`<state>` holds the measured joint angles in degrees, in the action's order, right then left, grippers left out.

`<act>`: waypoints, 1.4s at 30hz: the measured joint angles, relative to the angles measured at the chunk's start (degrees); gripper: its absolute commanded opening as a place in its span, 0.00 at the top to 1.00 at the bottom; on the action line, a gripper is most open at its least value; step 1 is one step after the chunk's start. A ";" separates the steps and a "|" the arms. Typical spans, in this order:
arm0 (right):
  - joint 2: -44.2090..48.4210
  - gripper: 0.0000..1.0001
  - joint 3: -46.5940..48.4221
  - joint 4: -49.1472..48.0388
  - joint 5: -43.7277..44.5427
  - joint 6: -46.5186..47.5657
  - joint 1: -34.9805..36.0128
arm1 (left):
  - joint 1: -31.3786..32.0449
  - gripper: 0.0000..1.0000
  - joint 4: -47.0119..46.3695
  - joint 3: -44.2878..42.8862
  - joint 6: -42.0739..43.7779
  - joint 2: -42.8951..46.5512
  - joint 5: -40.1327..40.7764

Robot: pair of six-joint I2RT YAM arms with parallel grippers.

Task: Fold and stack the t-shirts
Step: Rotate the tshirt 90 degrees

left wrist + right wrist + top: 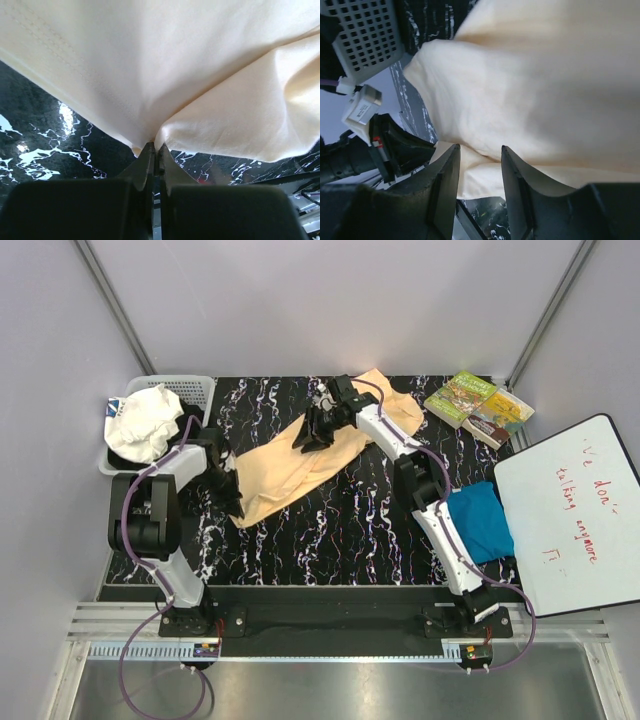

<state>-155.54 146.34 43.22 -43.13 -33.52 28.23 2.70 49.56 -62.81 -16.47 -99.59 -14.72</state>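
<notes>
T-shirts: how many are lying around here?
2 for certain: a peach t-shirt mid-table, a teal t-shirt beside the whiteboard. The crumpled white cloth in the basket may be a third.

From above, the right arm (447, 540) covers the 9 o'clock side of the teal shirt (485, 525), and the whiteboard (570, 505) is cut off at 3 o'clock, its red writing large enough to read. White cloth (145, 420) hides the inside of the basket (190, 383). At the left wrist, the peach shirt (165, 75) runs off at 9, 12 and 3 o'clock.
</notes>
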 measured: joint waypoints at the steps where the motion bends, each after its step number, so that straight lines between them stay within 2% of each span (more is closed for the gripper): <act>1: -1.01 0.53 0.26 -0.17 0.02 -0.07 0.00 | -0.26 1.00 -0.13 0.33 -0.11 0.13 0.11; 2: -1.46 0.53 0.22 -0.11 0.13 -0.17 0.00 | -0.59 0.99 -0.24 0.68 -0.28 0.26 0.17; 3: -1.77 0.53 0.09 -0.13 0.17 -0.20 0.00 | -1.05 0.85 -0.39 1.09 -0.46 0.46 0.26; 4: -1.84 0.52 -0.39 -0.07 0.20 -0.17 0.00 | -1.68 0.56 -0.70 1.53 -0.59 0.72 0.35; 6: -1.31 0.53 -1.62 -0.37 0.17 0.09 0.00 | -3.23 0.35 -1.22 2.45 -0.87 1.31 0.42; 7: -0.66 0.55 -2.73 -0.37 0.13 0.28 0.00 | -3.87 0.18 -1.16 2.62 -0.72 1.60 0.57; 10: 3.50 0.57 -9.27 -0.55 0.02 1.07 0.00 | -4.94 0.01 -1.31 2.82 -0.35 3.02 0.55; 15: 13.07 0.60 -19.93 0.13 -0.07 3.48 0.02 | -5.14 0.01 -1.75 2.73 0.02 6.60 -0.13; 22: 21.64 0.61 -26.27 -0.13 -3.89 4.68 0.94 | -4.55 0.02 -2.97 2.01 0.31 8.00 -1.84; 29: 18.12 0.61 -27.87 -0.09 -9.77 2.43 4.87 | 0.13 0.02 -3.28 0.92 1.31 8.00 -1.25; 37: 10.34 0.57 -26.21 0.35 -13.66 -2.14 7.23 | 6.71 0.03 -3.34 -0.96 2.84 7.37 6.45; 40: 9.33 0.56 -24.76 0.39 -14.12 -3.30 7.21 | 7.39 0.09 -3.37 -2.16 3.04 5.22 9.86; 42: 9.09 0.55 -23.67 0.39 -14.49 -4.02 7.19 | 7.48 0.40 -3.43 -2.99 3.17 3.32 11.91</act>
<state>-146.45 122.67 43.62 -57.63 -37.54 35.42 10.17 46.13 -65.80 -13.30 -96.27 -2.81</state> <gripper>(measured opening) 0.438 0.921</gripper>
